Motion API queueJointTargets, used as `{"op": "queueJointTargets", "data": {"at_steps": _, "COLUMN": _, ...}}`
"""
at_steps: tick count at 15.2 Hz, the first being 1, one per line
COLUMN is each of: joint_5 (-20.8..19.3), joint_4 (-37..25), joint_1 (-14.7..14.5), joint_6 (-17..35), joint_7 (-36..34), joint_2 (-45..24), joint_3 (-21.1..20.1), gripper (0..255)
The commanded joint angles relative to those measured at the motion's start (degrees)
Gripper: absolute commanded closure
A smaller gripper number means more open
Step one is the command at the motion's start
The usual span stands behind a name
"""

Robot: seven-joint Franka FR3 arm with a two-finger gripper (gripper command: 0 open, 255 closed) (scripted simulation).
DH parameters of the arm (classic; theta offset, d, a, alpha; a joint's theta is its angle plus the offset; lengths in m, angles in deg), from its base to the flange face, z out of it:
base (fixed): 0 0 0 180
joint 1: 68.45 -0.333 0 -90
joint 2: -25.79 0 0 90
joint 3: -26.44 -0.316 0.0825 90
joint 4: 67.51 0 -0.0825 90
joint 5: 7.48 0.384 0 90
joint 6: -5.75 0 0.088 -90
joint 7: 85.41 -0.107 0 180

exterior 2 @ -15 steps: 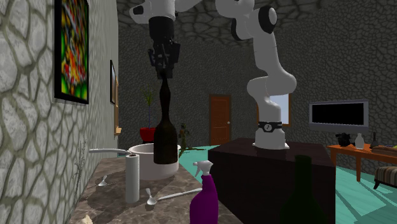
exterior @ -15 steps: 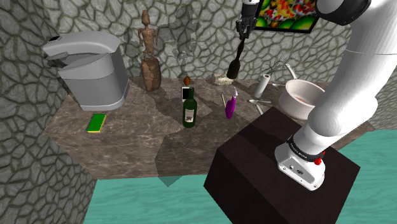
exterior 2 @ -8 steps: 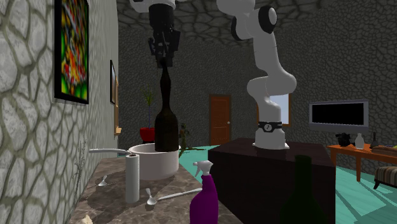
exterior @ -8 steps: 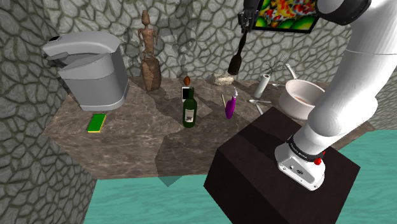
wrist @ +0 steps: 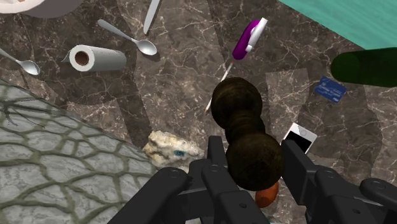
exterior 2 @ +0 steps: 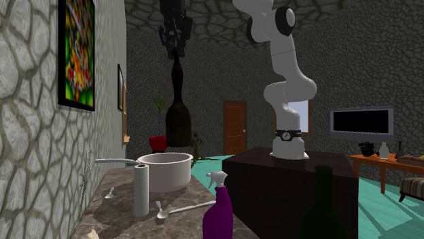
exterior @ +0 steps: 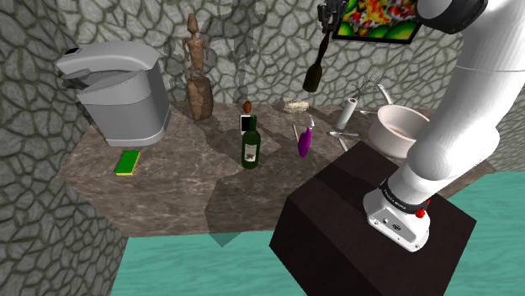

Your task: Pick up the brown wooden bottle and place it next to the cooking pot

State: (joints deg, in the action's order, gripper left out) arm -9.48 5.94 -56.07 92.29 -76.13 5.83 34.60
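Brown bottle (exterior: 313,74): neck clamped in the black gripper (exterior: 326,17), hanging high over the marble counter's (exterior: 185,177) far edge. Lifted higher than a second ago. Transfer toward the white pot (exterior: 391,145), at the shoulder view's right, is judged outstanding.

I see my black claw (wrist: 254,159) against the dark brown bottle (wrist: 245,130). The desk (exterior: 177,189) is brown marble with pale veins. On it are a purple spray bottle (exterior: 304,140) with a white head, a dark green wine bottle (exterior: 250,147), a green sponge (exterior: 128,161) edged in yellow, and a white pot (exterior: 385,141). The walls (exterior: 34,210) are patterned in grey cobblestone, and the floor (exterior: 193,269) is teal.
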Motion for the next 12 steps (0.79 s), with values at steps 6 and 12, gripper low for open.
{"op": "queueJointTargets", "data": {"at_steps": 6, "joint_5": 0.2, "joint_4": -7.3, "joint_1": 0.3, "joint_6": -5.6, "joint_7": 0.4, "joint_2": -1.7, "joint_3": 0.1, "gripper": 255}}
{"op": "queueJointTargets", "data": {"at_steps": 12, "joint_5": -1.1, "joint_4": 5.3, "joint_1": 3.7, "joint_6": -1.1, "joint_7": 6.3, "joint_2": 6.9, "joint_3": 2.3, "gripper": 255}}
